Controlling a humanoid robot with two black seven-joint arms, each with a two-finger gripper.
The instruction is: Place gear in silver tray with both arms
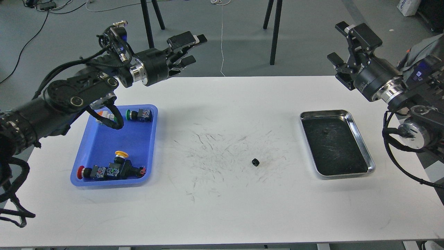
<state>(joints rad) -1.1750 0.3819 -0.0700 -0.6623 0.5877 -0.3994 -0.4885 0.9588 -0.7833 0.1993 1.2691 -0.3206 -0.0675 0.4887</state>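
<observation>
A small black gear (255, 162) lies on the white table near its middle, left of the silver tray (370, 166). The tray has a dark scratched bottom with a tiny dark piece (325, 131) in it. My left gripper (190, 49) is open and empty, raised above the table's far left edge, well away from the gear. My right gripper (338, 41) is open and empty, raised above the far right corner, behind the tray.
A blue plastic tray (149, 142) at the left holds several push-button switches. Scuff marks cover the table's middle. Black chair legs (149, 34) stand on the floor beyond the far edge.
</observation>
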